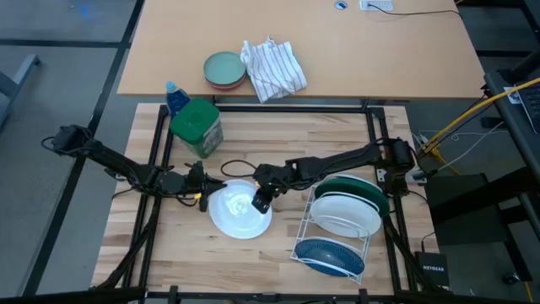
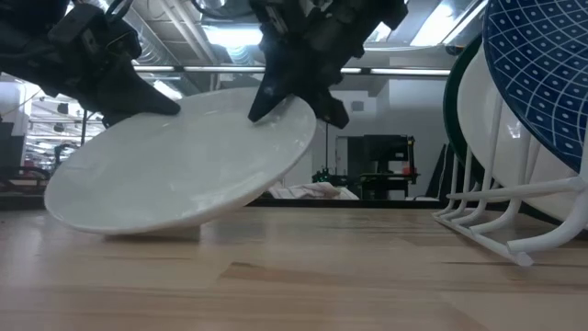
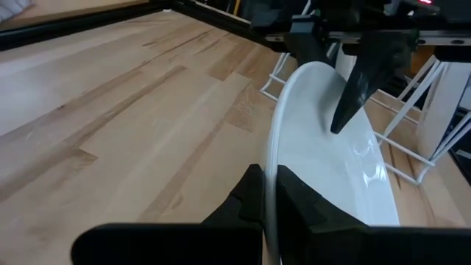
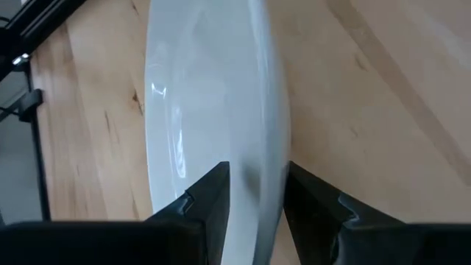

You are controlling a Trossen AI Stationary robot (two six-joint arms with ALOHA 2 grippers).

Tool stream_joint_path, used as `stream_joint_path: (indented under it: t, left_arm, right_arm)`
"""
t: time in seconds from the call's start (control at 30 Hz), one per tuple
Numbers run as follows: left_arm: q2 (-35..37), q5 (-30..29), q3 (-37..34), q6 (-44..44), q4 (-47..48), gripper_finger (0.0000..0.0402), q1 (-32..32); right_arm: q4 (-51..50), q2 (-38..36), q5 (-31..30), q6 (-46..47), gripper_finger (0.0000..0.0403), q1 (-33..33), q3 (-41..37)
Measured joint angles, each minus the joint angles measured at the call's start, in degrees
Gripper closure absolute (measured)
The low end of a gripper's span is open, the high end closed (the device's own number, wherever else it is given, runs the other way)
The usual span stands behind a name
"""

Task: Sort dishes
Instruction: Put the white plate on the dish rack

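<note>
A plain white plate (image 1: 239, 213) is tilted between both grippers near the table's middle. In the low view (image 2: 184, 175) its left edge is low and its right edge is raised. My left gripper (image 1: 201, 196) is shut on its left rim. My right gripper (image 1: 263, 201) is part open around its right rim. A white wire rack (image 1: 337, 241) at the right holds a dark green plate (image 1: 373, 191), a second white plate (image 1: 346, 213) and a blue patterned plate (image 1: 331, 256), all standing on edge. My left gripper pinches the plate's left rim (image 3: 271, 173) between its two fingers, one on each face, coming nearly level from the table's left. The plate's lower left edge (image 2: 119, 228) is on or just above the table. My right gripper has the plate's raised right rim (image 4: 257, 158) between its two part-open fingers, one finger (image 3: 355, 92) by the inner face and one by the underside. It comes slanting down from the right. That side of the plate is lifted clear of the table.
A green-lidded jar (image 1: 196, 127) and a blue-capped bottle (image 1: 175, 97) stand at the far left. On the farther table lie a pale green dish on a pinkish one (image 1: 224, 70) and a striped cloth (image 1: 272, 67). Black frame rails (image 1: 160, 143) border the work area.
</note>
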State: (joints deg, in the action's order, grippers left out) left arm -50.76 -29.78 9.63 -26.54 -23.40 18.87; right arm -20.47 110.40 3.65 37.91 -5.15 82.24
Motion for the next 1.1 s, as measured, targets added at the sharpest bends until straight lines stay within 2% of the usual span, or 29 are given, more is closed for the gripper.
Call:
stream_joint_path:
  t: [0.17, 0.37, 0.8, 0.97, 1.1]
  left_arm:
    - [0.00, 0.17, 0.00, 0.00, 0.09, 0.0401, 0.04]
    - [0.03, -0.02, 0.02, 1.23, 0.02, 0.0399, 0.04]
    - [0.91, 0.41, 0.22, -2.36, -0.19, 0.0319, -0.11]
    - [4.72, 0.17, 0.20, 0.38, -0.01, 0.0279, -0.11]
    - [9.51, 0.15, 0.15, 4.32, 0.18, 0.0259, -0.11]
  right_arm:
    - [1.03, 0.31, 1.15, -0.22, 0.0284, 0.00, -0.02]
    - [0.91, 0.23, 0.72, 0.08, 0.0351, 0.06, -0.04]
    - [1.74, -0.10, 0.95, -0.35, 0.0352, 0.02, -0.07]
    - [1.71, -1.23, 1.16, -1.04, 0.0352, -0.04, 0.01]
    - [-2.12, -1.50, 0.77, -2.96, 0.0352, -0.07, 3.74]
